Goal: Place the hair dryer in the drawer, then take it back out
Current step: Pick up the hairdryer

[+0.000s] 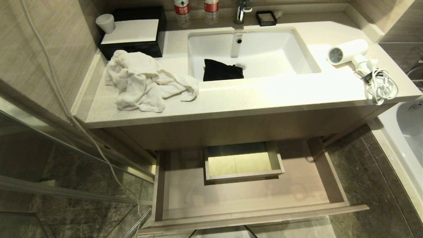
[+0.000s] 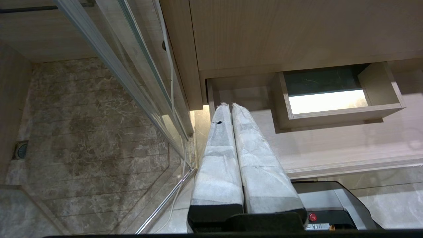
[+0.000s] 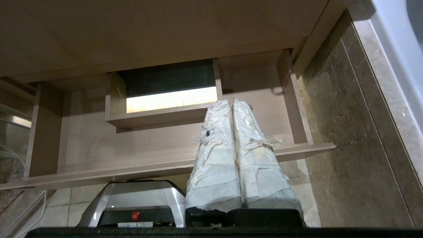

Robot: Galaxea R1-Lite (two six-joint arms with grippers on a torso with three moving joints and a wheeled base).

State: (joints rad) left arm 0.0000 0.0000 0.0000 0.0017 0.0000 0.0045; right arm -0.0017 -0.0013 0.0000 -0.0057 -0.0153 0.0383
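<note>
Lying on its side at the right end of the vanity surface [image 1: 251, 99], the hair dryer [image 1: 348, 52] has not yet been picked up. Its barrel runs roughly crosswise, the round dark grille facing the sink [image 1: 251, 54], with the handle angled toward the front edge and the coiled cord [image 1: 381, 86] bunched just beside it near the corner. Below, the drawer [image 1: 248, 198] stands pulled out and holds nothing, its boxed notch [image 1: 243, 162] at the back middle. Neither arm shows in the head view; both hang low in front of the drawer, well under the dryer. The right tool [image 3: 233, 103] is clenched with nothing between its padded fingers, and so is the left tool [image 2: 230, 106]. The dryer sits up and to the right, so the right arm looks the nearer one for reaching it.
</note>
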